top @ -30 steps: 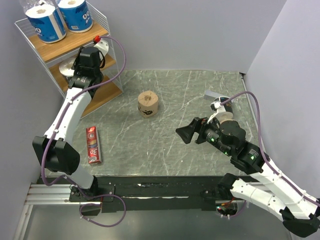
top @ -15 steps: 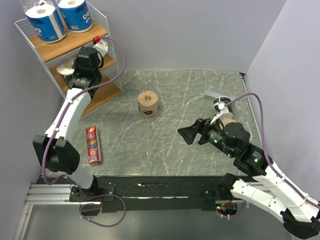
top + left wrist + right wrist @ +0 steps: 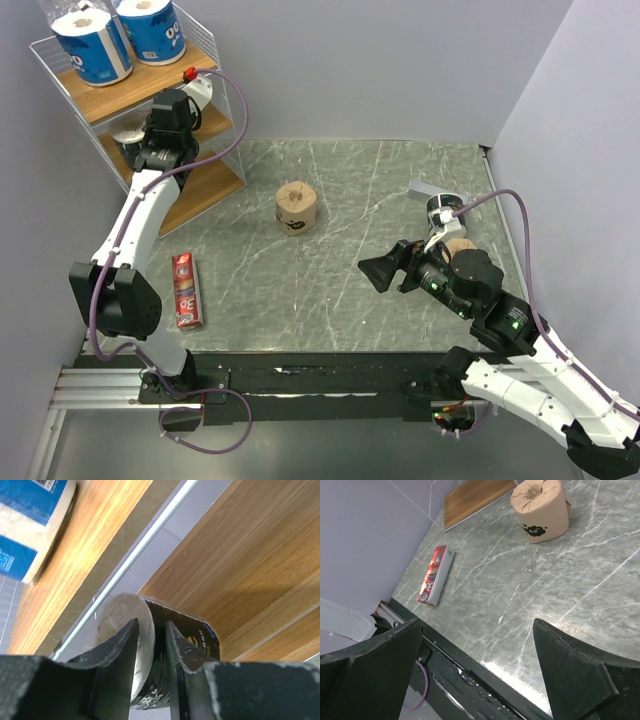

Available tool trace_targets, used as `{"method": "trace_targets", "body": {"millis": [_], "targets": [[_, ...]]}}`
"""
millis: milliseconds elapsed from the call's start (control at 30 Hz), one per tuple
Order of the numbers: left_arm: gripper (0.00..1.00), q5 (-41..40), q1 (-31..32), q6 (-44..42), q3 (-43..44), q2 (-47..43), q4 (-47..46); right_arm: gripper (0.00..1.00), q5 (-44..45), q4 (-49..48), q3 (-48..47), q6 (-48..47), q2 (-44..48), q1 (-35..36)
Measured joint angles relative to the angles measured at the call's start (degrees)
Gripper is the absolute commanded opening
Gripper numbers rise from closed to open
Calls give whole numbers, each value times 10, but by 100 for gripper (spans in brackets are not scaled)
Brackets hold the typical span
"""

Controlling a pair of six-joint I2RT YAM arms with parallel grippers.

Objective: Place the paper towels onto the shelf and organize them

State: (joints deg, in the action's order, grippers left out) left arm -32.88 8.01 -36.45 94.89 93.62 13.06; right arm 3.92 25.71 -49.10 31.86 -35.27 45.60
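The shelf (image 3: 150, 95) stands at 10 o'clock on the table (image 3: 330, 290), with two blue rolls (image 3: 92, 45) side by side on its top board. The left arm reaches into the middle tier, where a black roll (image 3: 187, 630) sits on the board under the top one. In the left wrist view the left gripper (image 3: 151, 645) straddles that roll's rim, one finger (image 3: 117, 652) over the pale end face and the other against the black wrapper, and the partly open jaws are opening at the roll's edge. A tan roll (image 3: 296, 208) stands upright on the table near the middle, a little toward 11 o'clock and well apart from both arms. A red box (image 3: 186, 290) lies flat at 8 o'clock. The right gripper (image 3: 380, 272) hovers above the table at 4 o'clock, fingers spread wide and empty, pointing toward 9 o'clock. A grey block (image 3: 425, 189) lies at 2 o'clock.
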Motion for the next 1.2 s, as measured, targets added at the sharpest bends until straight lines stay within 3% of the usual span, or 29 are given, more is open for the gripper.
{"method": "trace_targets", "body": {"millis": [67, 267, 533, 700, 800, 833, 933, 1067, 1200], "targets": [[47, 8, 1, 0, 2, 2, -1, 98, 0, 0, 0, 0, -1, 0], [57, 17, 9, -4, 4, 9, -8, 98, -1, 0, 0, -2, -9, 0], [63, 12, 32, 0, 4, 9, -17, 99, -8, 5, -12, -9, -26, 0], [54, -7, 55, 3, 12, 9, -7, 99, -16, 5, -7, -9, -16, 0], [43, -23, 69, 31, 27, 1, 29, 99, -18, 6, -7, -13, -12, 0], [33, -29, 74, 43, 25, -8, 43, 99, -18, 6, -7, -13, -11, 0], [20, -45, 85, 72, -31, -65, 60, 99, -22, 5, -8, -15, -3, 0], [11, -86, 89, 85, -117, -131, 65, 99, -31, 1, -6, -15, 7, 0], [10, -136, 78, 88, -137, -118, 64, 99, -33, -1, -7, -23, 0, 0]]}}
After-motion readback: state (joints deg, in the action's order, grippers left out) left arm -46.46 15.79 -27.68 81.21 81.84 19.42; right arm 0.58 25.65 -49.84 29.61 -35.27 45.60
